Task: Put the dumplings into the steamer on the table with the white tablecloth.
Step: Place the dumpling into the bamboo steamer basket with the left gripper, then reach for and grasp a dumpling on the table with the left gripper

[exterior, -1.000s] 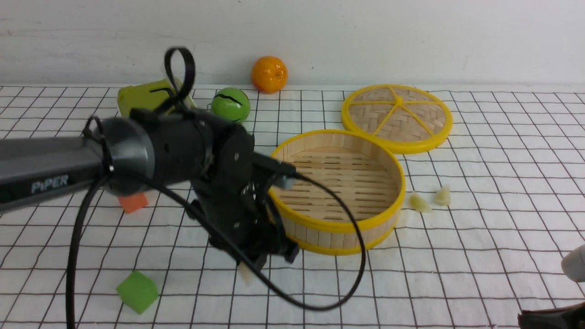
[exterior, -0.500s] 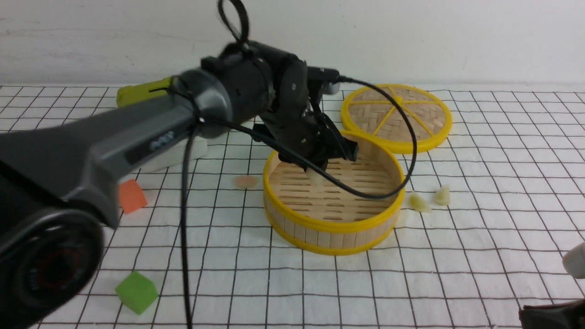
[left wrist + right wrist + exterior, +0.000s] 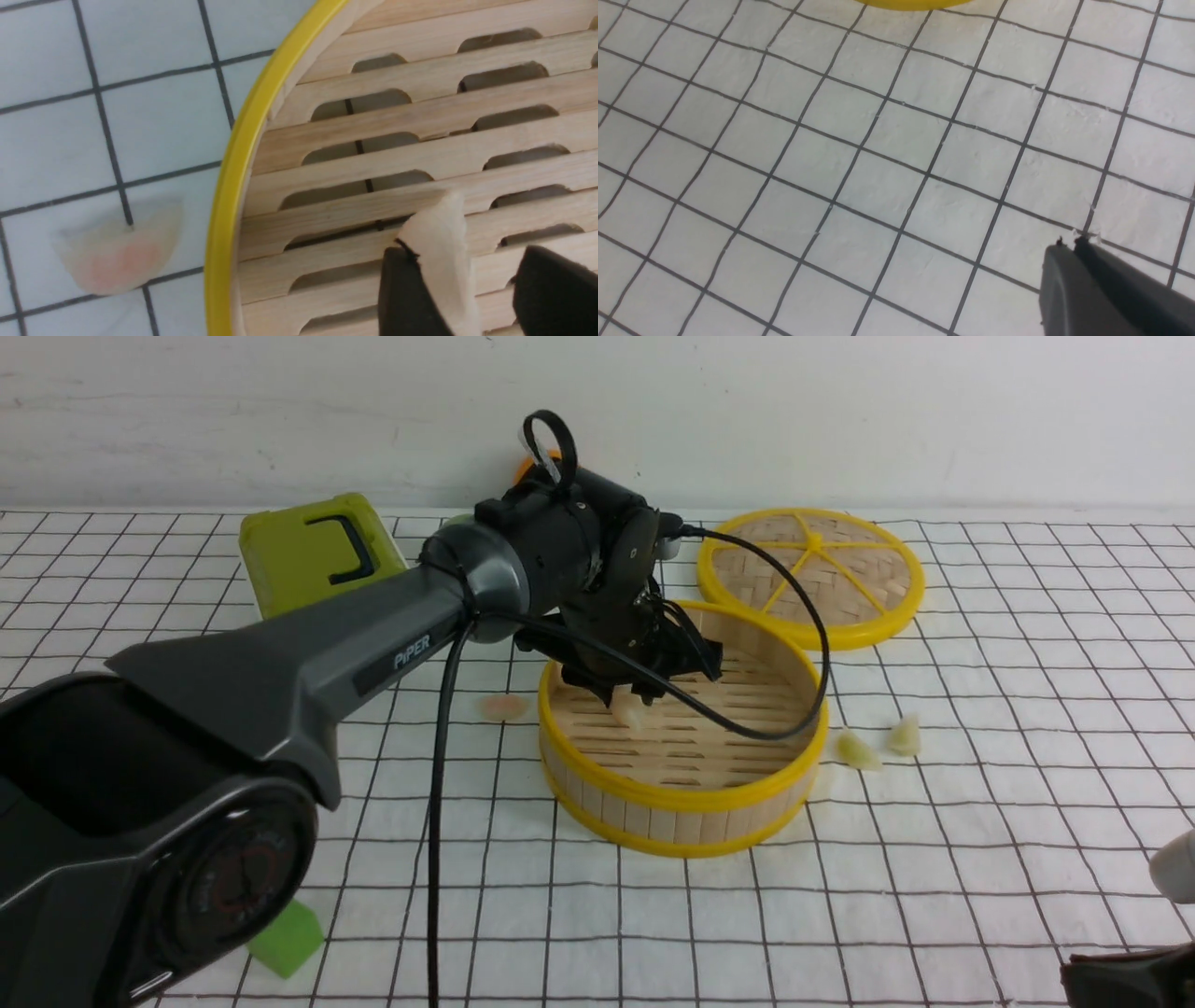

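The bamboo steamer (image 3: 681, 793) stands mid-table on the white tablecloth (image 3: 980, 859). My left gripper (image 3: 644, 695) hangs inside it near its left wall, open. A pale dumpling (image 3: 441, 242) clings to one finger (image 3: 402, 298) above the slatted floor, with a clear gap to the other finger. In the front view that dumpling (image 3: 633, 714) shows just below the jaws. A pinkish dumpling (image 3: 504, 707) lies on the cloth left of the steamer rim (image 3: 229, 186). Two yellow-green dumplings (image 3: 857, 751) (image 3: 904, 737) lie to its right. My right gripper (image 3: 1069, 242) is shut and empty above the cloth.
The woven lid (image 3: 810, 574) lies behind the steamer to the right. A lime-green box (image 3: 317, 551) stands at the back left. A green foam cube (image 3: 285, 933) sits near the front left, partly behind my left arm. The left arm's cable (image 3: 803, 644) loops over the steamer.
My left arm carried the pale dumpling from in front of the steamer up and into it. Its jaws have opened since half a second ago. The right arm has not moved.
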Tool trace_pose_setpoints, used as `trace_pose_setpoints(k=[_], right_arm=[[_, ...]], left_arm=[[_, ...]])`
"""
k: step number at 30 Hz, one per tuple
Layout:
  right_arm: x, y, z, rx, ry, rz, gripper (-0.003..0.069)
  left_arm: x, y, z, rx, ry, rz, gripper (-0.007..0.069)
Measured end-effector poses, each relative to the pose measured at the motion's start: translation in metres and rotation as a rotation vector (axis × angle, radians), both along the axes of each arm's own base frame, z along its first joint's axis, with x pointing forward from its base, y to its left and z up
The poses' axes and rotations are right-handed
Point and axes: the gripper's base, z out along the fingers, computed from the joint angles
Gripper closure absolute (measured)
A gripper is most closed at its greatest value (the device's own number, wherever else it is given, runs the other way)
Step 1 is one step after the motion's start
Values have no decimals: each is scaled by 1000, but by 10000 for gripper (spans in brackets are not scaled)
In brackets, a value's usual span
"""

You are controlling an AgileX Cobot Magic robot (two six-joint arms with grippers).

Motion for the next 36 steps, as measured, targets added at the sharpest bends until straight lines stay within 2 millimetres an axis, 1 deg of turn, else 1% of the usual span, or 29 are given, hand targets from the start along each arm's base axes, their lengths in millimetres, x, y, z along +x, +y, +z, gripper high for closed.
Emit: trace_pose_setpoints(k=[2,3,4,5,7,10,11,12,13,14,15,16,17,18,21,24,25,29,32,34,36], right_arm=[[0,0,0,-1,-3,-2,640],[0,0,0,-1,-3,-1,640],[0,0,0,-2,-4,-1,640],[0,0,0,-3,-5,0,640],[0,0,0,-3,-5,0,640],[0,0,0,-2,-5,-1,640],[0,0,0,-2,-5,-1,639],[0,0,0,-1,-5,-1,636],[0,0,0,-1,-5,-1,635],[0,0,0,-1,-5,-1,633],[0,0,0,-1,-5,-1,631],[0,0,0,-1,-5,-1,630],[0,0,0,-1,-5,-1,629],[0,0,0,-1,-5,-1,629],[0,0,0,0,-5,-1,625],[1,0,1,0,-9,-4,622],[1,0,1,0,-11,-5,622],[1,-1,1,-3,-19,-7,620],[1,-1,1,-15,-25,4,618],[1,-1,1,-21,-28,10,618],[1,-1,1,-23,-31,12,618]], left_arm=[[0,1,7,9,8,4,250],[-1,1,8,15,13,5,244],[0,3,18,35,7,0,227],[0,3,21,47,3,-3,224],[0,11,45,128,-32,-20,215],[1,33,72,241,-70,-28,211],[2,35,74,250,-72,-33,211],[8,53,82,273,-75,-32,210],[12,64,82,273,-65,-29,210],[19,79,82,254,-42,-29,210],[26,92,76,229,-10,-37,210],[28,98,75,223,-3,-32,210],[34,106,66,190,32,-47,210],[42,119,53,163,71,-80,210],[54,134,25,147,128,-158,210],[59,134,5,183,148,-268,210],[59,133,2,186,149,-283,210],[63,127,-24,215,156,-426,210],[65,124,-40,210,170,-488,211],[66,123,-44,206,165,-513,225],[66,122,-45,209,159,-527,260]])
